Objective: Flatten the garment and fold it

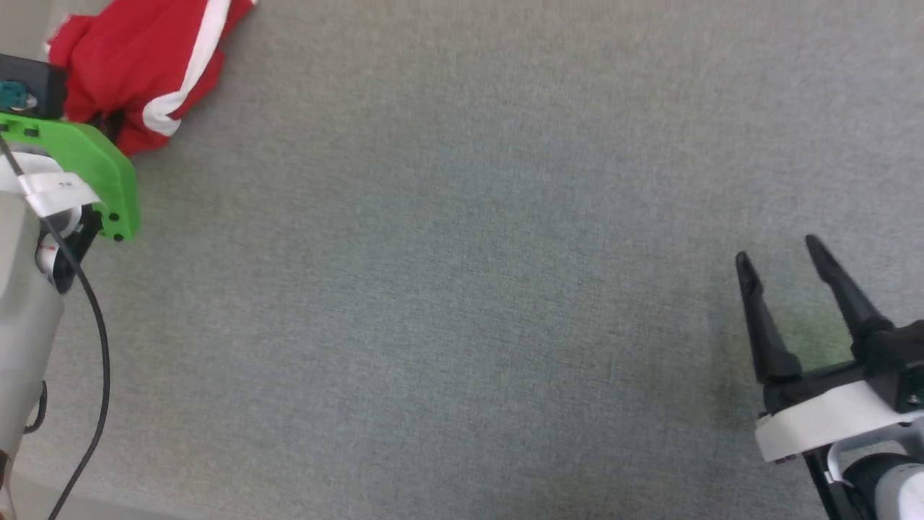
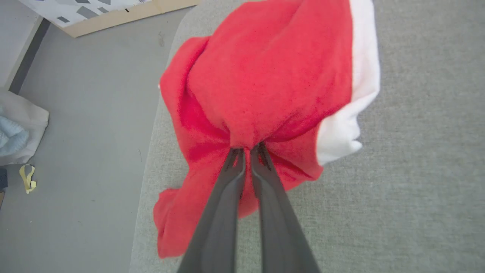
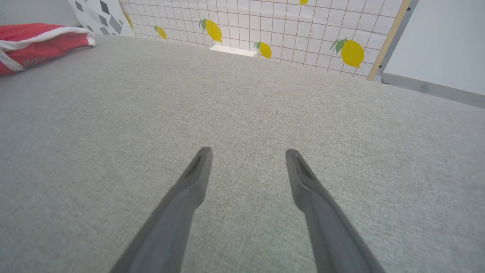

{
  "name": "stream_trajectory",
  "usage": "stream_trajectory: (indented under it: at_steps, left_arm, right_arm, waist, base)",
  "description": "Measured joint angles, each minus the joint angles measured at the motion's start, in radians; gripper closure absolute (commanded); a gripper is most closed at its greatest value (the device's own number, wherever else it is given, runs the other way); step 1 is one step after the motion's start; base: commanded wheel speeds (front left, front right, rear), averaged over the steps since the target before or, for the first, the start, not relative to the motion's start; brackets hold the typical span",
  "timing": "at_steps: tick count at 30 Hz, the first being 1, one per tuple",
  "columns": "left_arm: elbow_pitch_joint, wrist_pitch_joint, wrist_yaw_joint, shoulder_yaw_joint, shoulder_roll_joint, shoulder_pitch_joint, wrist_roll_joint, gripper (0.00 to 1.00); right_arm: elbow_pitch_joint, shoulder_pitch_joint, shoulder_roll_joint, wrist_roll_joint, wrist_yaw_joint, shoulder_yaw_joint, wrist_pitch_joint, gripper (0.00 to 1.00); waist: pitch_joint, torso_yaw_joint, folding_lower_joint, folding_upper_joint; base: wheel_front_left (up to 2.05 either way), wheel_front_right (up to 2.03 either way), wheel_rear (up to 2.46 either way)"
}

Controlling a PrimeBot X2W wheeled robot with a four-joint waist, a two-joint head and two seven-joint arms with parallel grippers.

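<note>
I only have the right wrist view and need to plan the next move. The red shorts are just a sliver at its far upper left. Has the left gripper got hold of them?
Observer: Yes. The left wrist view shows the left gripper shut, pinching a bunched fold of the shorts.
Operator: Are they spread flat?
Observer: No, they are crumpled in a heap.
Operator: How near the edge are they?
Observer: Right at the rounded edge of the grey surface, with the floor just beyond.
</note>
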Motion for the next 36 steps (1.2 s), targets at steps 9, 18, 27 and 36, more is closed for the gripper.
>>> stream_trajectory:
  at_steps: [9,18,27,36]
  left_arm:
    - [-0.003,-0.151,0.024,0.030,-0.011,-0.020,-0.014,1.00]
    - [-0.178,-0.196,0.059,0.038,-0.031,-0.010,-0.021,1.00]
    - [-0.453,-0.118,0.093,0.018,-0.046,0.023,-0.058,1.00]
    - [-0.615,-0.053,0.153,-0.045,-0.098,0.162,-0.077,1.00]
  right_arm:
    - [0.100,0.010,0.025,0.020,0.000,-0.016,-0.011,0.00]
    - [0.175,0.020,0.062,0.036,0.000,-0.024,-0.020,0.00]
    - [0.214,0.018,0.079,0.044,0.000,-0.034,-0.028,0.00]
    - [0.221,-0.015,0.070,0.044,0.000,-0.073,-0.032,0.00]
  waist:
    - [-0.142,0.007,0.0000,0.0000]
    - [-0.297,0.003,-0.0001,0.0000]
    - [-0.412,-0.053,-0.0002,0.0000]
    - [-0.431,-0.185,-0.0002,0.0000]
  base:
    - [0.00,0.00,0.00]
    - [0.00,0.00,0.00]
    - [0.00,0.00,0.00]
    - [0.00,0.00,0.00]
